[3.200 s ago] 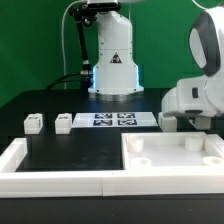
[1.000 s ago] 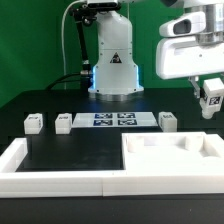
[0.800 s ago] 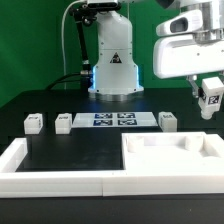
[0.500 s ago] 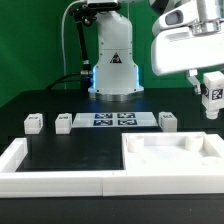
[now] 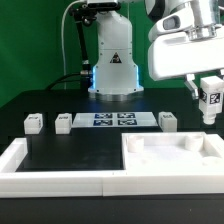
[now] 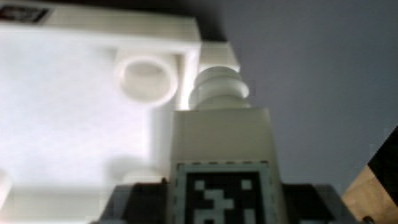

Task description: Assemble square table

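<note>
One leg (image 5: 209, 98) is hanging clamped in the gripper (image 5: 206, 87), having just been lifted and carried above the slab's (image 5: 175, 158) far edge, while three other legs (image 5: 167, 120) are lying beyond the slab, so seating it in a corner hole (image 6: 150, 78) is coming next.

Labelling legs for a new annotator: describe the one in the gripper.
Find the white square tabletop at the exterior view's lower right. Above its right end the gripper holds a tagged leg; unlike the three resting legs, it is airborne.
</note>
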`<state>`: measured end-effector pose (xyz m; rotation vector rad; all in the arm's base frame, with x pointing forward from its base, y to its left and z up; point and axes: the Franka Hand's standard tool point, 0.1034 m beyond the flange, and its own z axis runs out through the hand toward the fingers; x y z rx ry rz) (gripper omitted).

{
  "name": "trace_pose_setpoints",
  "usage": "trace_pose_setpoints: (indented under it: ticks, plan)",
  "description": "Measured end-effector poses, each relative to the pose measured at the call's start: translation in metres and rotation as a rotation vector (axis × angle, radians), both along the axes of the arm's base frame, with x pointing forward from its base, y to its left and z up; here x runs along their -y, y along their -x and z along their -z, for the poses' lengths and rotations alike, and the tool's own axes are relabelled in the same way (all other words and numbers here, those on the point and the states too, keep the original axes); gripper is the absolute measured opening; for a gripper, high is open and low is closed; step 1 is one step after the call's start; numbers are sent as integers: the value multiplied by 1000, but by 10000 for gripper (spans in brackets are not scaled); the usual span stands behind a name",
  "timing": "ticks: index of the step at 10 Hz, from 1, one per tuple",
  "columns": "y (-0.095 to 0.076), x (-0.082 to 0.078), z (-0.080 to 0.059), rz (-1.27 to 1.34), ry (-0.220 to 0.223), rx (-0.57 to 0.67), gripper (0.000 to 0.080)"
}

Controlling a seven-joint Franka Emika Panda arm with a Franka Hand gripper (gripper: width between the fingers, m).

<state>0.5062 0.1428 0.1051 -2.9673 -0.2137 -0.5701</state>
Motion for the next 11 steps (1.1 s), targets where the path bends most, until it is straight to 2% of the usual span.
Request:
trace_pose_setpoints:
  ticks: [2, 4, 7, 9, 11]
  plan:
    - [-14, 15, -4, -73, 39, 34, 287]
    - [-12, 11, -3, -73, 36, 31, 287]
    - [-15, 14, -3, -83, 44, 26, 287]
    - [-50, 24, -11, -102, 55, 48, 287]
    - [-70, 25, -7, -117, 59, 65, 287]
